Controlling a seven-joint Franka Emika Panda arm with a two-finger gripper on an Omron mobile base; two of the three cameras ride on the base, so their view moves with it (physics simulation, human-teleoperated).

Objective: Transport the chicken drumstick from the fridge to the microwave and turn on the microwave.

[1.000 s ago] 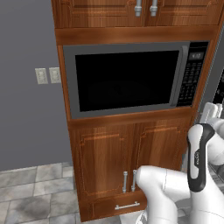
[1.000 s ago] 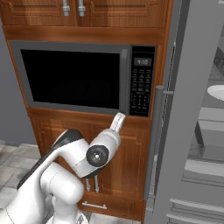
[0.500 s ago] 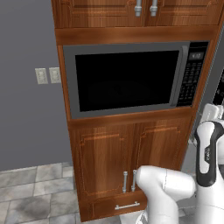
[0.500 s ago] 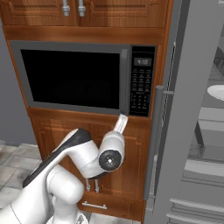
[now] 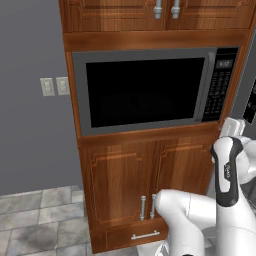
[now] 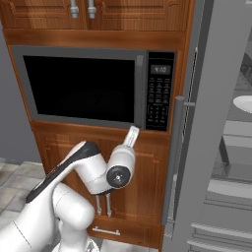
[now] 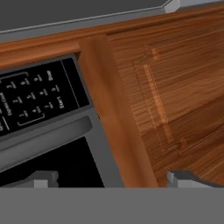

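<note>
microwave (image 5: 145, 90) wide axis level (door shut), facing camera

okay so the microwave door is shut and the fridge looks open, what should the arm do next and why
Probably move the open, empty gripper to the microwave's button panel. The microwave door is closed, no drumstick is held, and the hand camera faces the button panel, so pressing the start button comes next.

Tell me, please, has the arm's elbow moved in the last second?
Yes: the elbow shifted slightly right, off the cabinet handles toward the fridge door.
</note>
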